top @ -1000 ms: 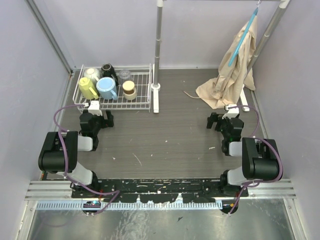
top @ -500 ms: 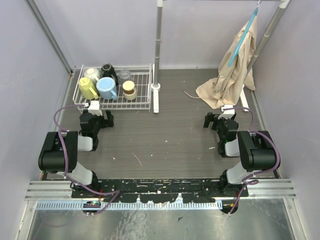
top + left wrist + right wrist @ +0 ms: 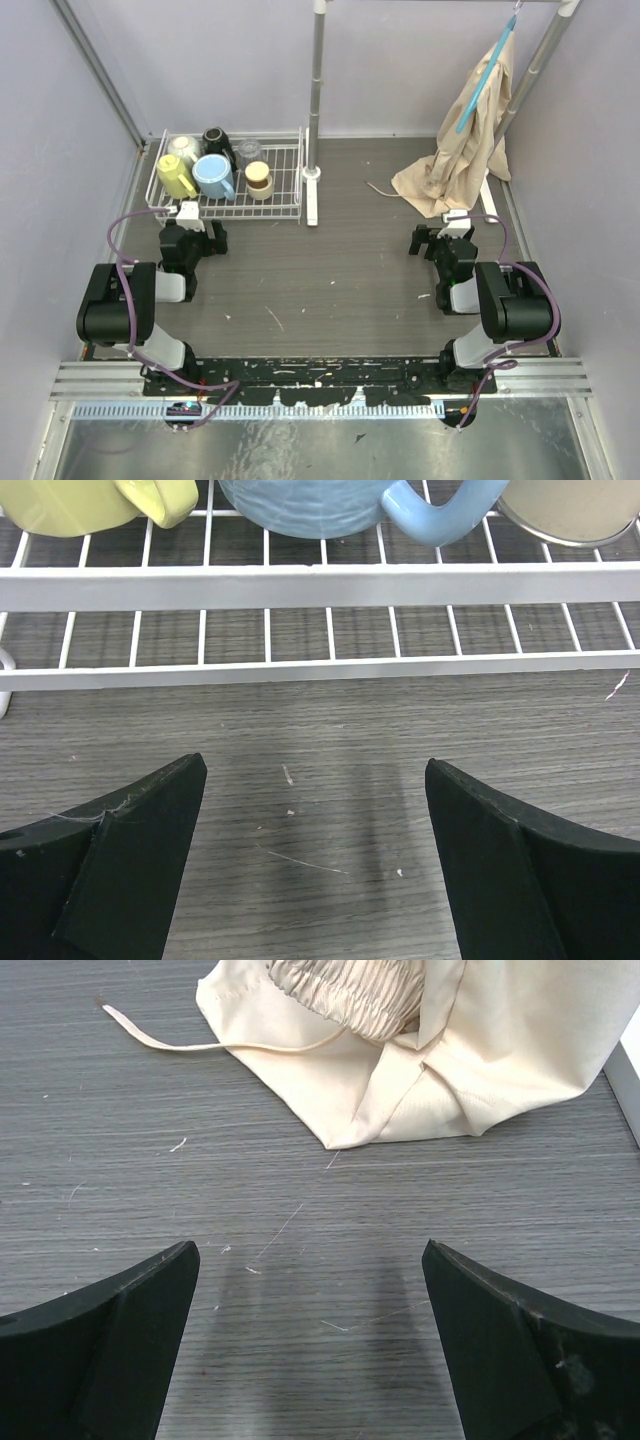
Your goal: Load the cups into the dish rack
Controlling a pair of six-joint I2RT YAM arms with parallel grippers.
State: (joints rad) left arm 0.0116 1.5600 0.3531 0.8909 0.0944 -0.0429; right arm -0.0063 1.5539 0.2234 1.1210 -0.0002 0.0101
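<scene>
The white wire dish rack (image 3: 283, 204) stands at the back left. In it sit a yellow mug (image 3: 175, 177), a light blue mug (image 3: 214, 176), a cream cup (image 3: 259, 178), a black mug (image 3: 216, 139), a clear glass (image 3: 249, 151) and a pale mug (image 3: 185, 150). My left gripper (image 3: 192, 232) is open and empty just in front of the rack. The left wrist view shows its gap (image 3: 315, 780) over bare table, with the rack's front rail (image 3: 320, 585), the yellow mug (image 3: 70, 505) and the blue mug (image 3: 310, 505) ahead. My right gripper (image 3: 449, 238) is open and empty over bare table (image 3: 310, 1260).
An upright pole (image 3: 316, 90) stands on a white base (image 3: 311, 195) right of the rack. A beige cloth (image 3: 455, 150) hangs from a blue hanger and spills onto the table at the back right; it lies ahead of the right gripper (image 3: 450, 1040). Walls close both sides.
The right arm has drawn slightly left and folded closer, its gripper still open. The left arm and the cups have not moved.
</scene>
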